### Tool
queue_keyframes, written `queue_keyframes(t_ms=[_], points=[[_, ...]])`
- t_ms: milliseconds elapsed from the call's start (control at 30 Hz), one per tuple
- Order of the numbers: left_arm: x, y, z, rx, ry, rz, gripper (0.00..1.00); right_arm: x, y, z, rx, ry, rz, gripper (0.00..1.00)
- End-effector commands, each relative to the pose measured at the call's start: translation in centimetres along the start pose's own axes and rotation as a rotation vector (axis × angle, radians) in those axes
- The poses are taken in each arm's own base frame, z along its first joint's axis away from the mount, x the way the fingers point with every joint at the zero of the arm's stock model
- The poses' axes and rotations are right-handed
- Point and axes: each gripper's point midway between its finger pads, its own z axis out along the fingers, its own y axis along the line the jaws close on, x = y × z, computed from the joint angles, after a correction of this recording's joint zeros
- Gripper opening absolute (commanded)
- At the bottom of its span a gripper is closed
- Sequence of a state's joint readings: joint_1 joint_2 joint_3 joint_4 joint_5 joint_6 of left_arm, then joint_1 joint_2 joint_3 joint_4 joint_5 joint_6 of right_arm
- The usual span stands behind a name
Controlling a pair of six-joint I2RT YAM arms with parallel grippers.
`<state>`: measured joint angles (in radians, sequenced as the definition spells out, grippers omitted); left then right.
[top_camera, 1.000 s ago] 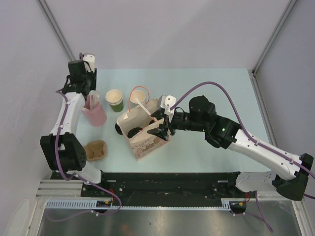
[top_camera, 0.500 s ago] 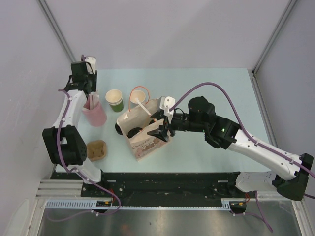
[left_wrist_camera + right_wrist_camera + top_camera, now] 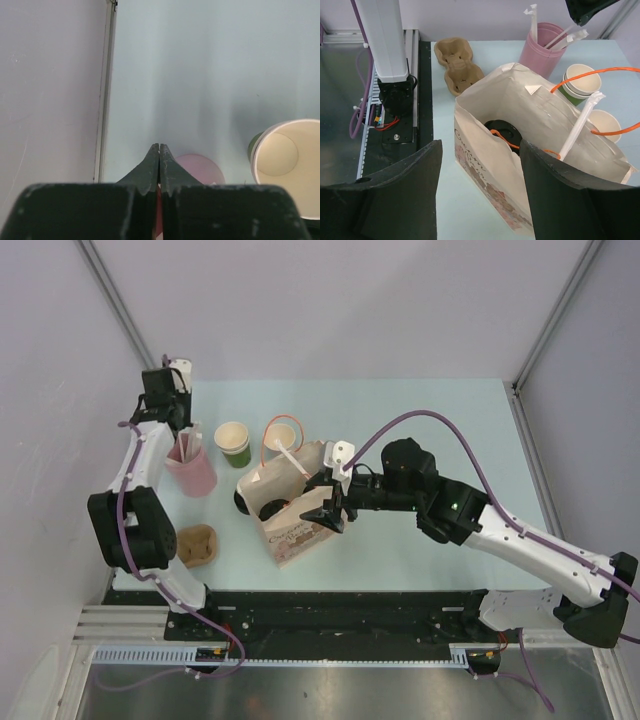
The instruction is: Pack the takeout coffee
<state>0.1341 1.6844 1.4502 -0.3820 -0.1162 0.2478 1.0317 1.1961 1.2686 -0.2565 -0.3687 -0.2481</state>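
Note:
The green-sided cup (image 3: 233, 443) (image 3: 580, 75) (image 3: 285, 165) stands open-topped beside the pink cup. Just behind the paper bag (image 3: 295, 520) (image 3: 495, 165) is the white-sided cup (image 3: 280, 437) (image 3: 605, 125), also lidless. One black lid (image 3: 272, 510) (image 3: 502, 134) lies inside the bag; another (image 3: 241, 502) lies outside its left wall. My right gripper (image 3: 325, 508) (image 3: 480, 190) is open, its fingers above the bag. My left gripper (image 3: 181, 425) (image 3: 159, 146) is shut above the pink cup; whether it pinches a straw I cannot tell.
The pink cup (image 3: 192, 472) (image 3: 545, 50) (image 3: 200, 169) holds white straws. A brown cup carrier (image 3: 193, 545) (image 3: 455, 65) lies near the left arm's base. A wrapped straw (image 3: 580, 125) leans in the bag between the orange handles (image 3: 600, 72). The left wall is close to the left arm.
My left gripper has closed and its arm has come down slightly over the pink cup. The right gripper has stayed open at the bag.

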Motion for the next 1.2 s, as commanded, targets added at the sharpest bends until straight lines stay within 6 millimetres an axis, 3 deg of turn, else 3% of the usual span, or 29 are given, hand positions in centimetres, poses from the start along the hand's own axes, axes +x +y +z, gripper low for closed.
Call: queue_keyframes(t_ms=[0,100,133,200,233,333,433,467,533,600,633,667,733,767,800,867,900,967,1000,1033,1067,1100,1133,1167], points=[[-2.1,0.5,-1.3,0.010,-0.082,-0.020,0.00,-1.6,0.5,-0.9,-0.008,-0.045,-0.029,0.68],[-2.4,0.7,-2.4,0.011,-0.101,-0.028,0.00,-1.9,0.7,-1.0,-0.013,-0.053,-0.030,0.68],[-3.6,0.9,-4.2,0.011,-0.148,-0.030,0.00,-2.1,0.7,-1.1,-0.012,-0.057,-0.031,0.68],[-3.8,0.7,-5.9,0.029,-0.180,-0.024,0.00,-2.6,0.9,-1.2,-0.014,-0.076,-0.031,0.68],[-4.8,1.1,-7.9,0.022,-0.227,-0.023,0.00,-2.8,1.1,-1.2,-0.023,-0.085,-0.033,0.68],[-5.6,1.6,-10.5,0.006,-0.281,-0.005,0.00,-3.7,1.4,-1.0,-0.043,-0.122,-0.038,0.70],[-7.0,2.3,-14.6,-0.009,-0.373,0.015,0.00,-4.2,1.4,-0.6,-0.045,-0.145,-0.039,0.71],[-7.9,2.7,-17.0,-0.020,-0.429,0.025,0.00,-4.3,1.4,-0.4,-0.048,-0.148,-0.037,0.72],[-8.8,2.0,-19.5,0.031,-0.498,0.056,0.00,-4.6,1.6,0.0,-0.061,-0.164,-0.044,0.73],[-10.3,1.8,-23.3,0.056,-0.588,0.055,0.00,-4.9,1.4,0.5,-0.050,-0.180,-0.049,0.73],[-10.0,1.0,-24.3,0.109,-0.577,0.057,0.00,-5.2,1.3,0.6,-0.041,-0.191,-0.048,0.73],[-11.5,0.9,-26.5,0.135,-0.621,0.052,0.00,-5.7,1.0,0.8,-0.026,-0.214,-0.055,0.73],[-11.3,-0.4,-28.4,0.224,-0.610,0.032,0.00,-5.6,0.3,1.6,0.022,-0.212,-0.054,0.74],[-12.6,-1.4,-30.9,0.302,-0.666,0.056,0.00,-7.0,-0.2,1.9,0.043,-0.262,-0.076,0.75],[-12.2,-1.9,-31.6,0.339,-0.645,0.041,0.00,-7.4,-0.6,2.2,0.061,-0.274,-0.081,0.75],[-13.4,-2.2,-34.8,0.377,-0.700,0.053,0.00,-7.7,-1.5,3.8,0.082,-0.281,-0.094,0.79],[-13.0,-2.5,-35.5,0.396,-0.693,0.048,0.00,-9.7,-2.2,3.8,0.102,-0.319,-0.107,0.79],[-13.0,-2.8,-37.3,0.425,-0.711,0.057,0.00,-9.2,-3.3,6.5,0.109,-0.280,-0.111,0.80],[-12.4,-3.7,-38.0,0.476,-0.700,0.063,0.01,-11.5,-3.8,6.7,0.111,-0.311,-0.134,0.81],[-12.0,-3.9,-38.8,0.487,-0.710,0.069,0.00,-12.3,-4.2,7.3,0.111,-0.313,-0.141,0.83],[-11.7,-4.2,-39.3,0.503,-0.710,0.071,0.00,-11.0,-4.7,9.3,0.106,-0.269,-0.131,0.84],[-11.2,-4.7,-39.6,0.531,-0.699,0.068,0.00,-11.6,-5.0,9.8,0.104,-0.278,-0.128,0.85],[-10.7,-5.0,-40.2,0.543,-0.703,0.068,0.00,-13.8,-5.3,9.6,0.107,-0.326,-0.141,0.87],[-10.4,-5.2,-40.4,0.556,-0.699,0.068,0.00,-14.1,-5.5,10.2,0.103,-0.337,-0.142,0.88]])
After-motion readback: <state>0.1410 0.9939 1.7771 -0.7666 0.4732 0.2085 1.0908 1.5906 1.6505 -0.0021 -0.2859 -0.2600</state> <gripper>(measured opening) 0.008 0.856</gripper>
